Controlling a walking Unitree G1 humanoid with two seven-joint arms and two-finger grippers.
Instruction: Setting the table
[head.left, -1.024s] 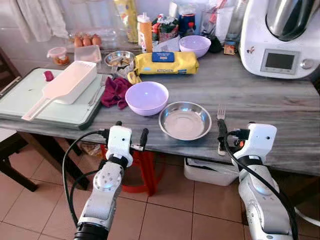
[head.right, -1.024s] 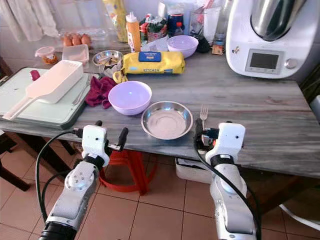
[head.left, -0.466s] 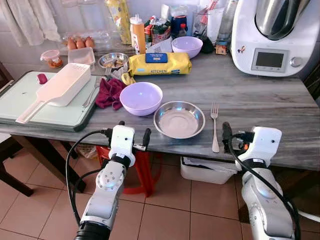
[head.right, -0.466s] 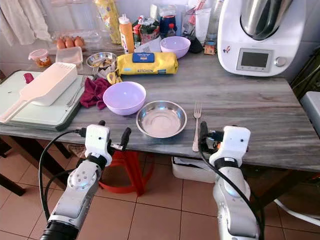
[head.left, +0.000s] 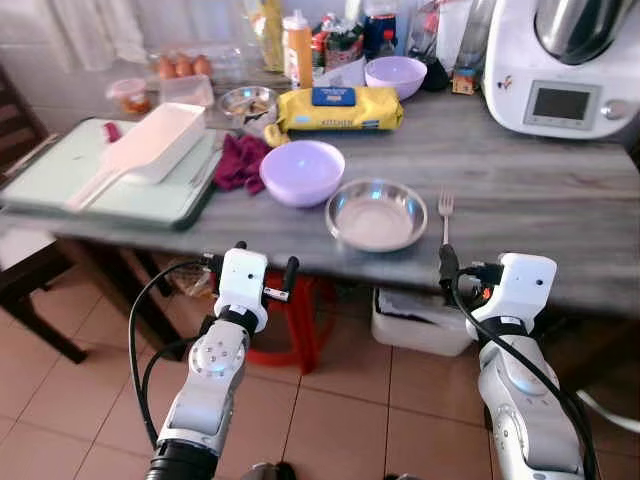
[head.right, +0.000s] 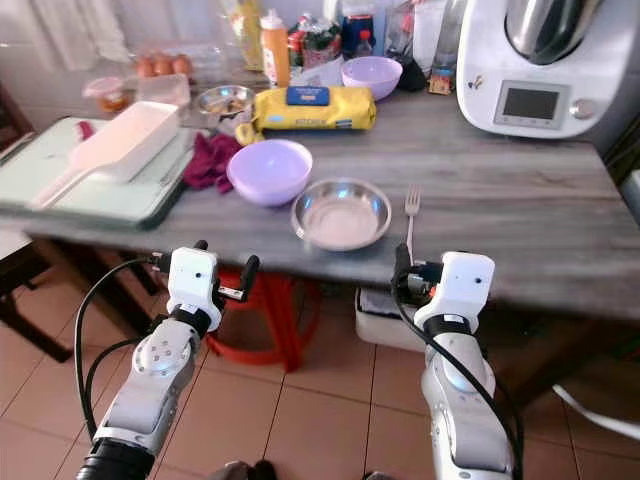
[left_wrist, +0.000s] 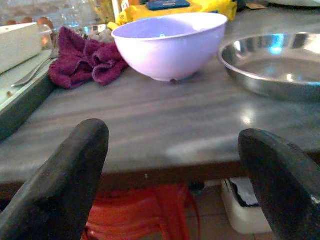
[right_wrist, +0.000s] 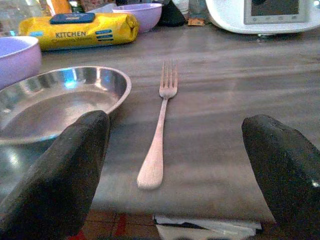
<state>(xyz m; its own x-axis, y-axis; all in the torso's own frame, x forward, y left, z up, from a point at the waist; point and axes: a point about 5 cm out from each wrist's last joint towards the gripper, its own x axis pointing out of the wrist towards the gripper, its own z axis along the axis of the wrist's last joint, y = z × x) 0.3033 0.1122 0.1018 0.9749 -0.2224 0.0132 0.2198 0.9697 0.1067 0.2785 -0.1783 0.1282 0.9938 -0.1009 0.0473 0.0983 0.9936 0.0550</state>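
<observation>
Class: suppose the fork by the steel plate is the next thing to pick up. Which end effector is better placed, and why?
Probably the right. The right end effector is open at the table edge, facing the fork handle-first. The left end effector faces the purple bowl, with the plate between it and the fork.

a yellow kitchen pack lies beside a maroon cloth. a white kitchen machine stands at the far corner. a red stool sits underneath.
</observation>
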